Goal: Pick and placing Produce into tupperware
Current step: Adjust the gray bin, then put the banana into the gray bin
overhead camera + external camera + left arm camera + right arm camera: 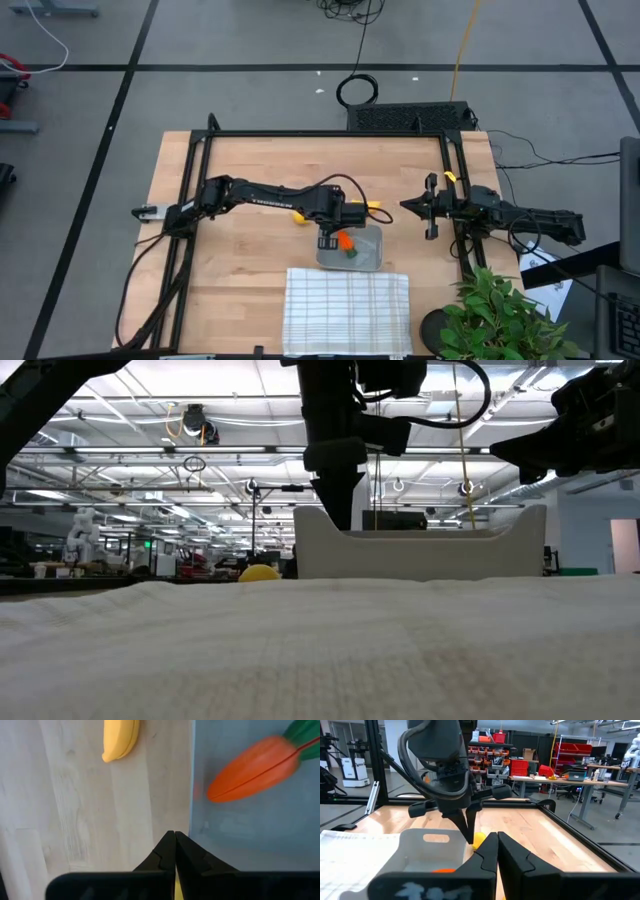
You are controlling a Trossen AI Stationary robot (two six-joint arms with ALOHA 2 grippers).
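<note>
The white checked cloth (347, 310) lies nearest the front edge of the surface (240, 250), and just behind it sits the grey container (372, 252) with the carrot (346, 242) already inside. Over the container's back rim hangs the left end effector (174, 851), its fingers pressed together and holding nothing. The banana (120, 738) lies on the bare wood just outside that rim, and the lemon (259, 572) also waits on the wood beside the container. Both look like light, rigid, smooth toys; I would judge the banana best pinched across its thick middle, while the round lemon may slip unless taken squarely across its widest part. Farther right, well apart, the right end effector (496, 851) waits, likewise closed and empty. Only the low view shows the lemon clearly; the high and left wrist views show the carrot lying wholly within the container wall.
</note>
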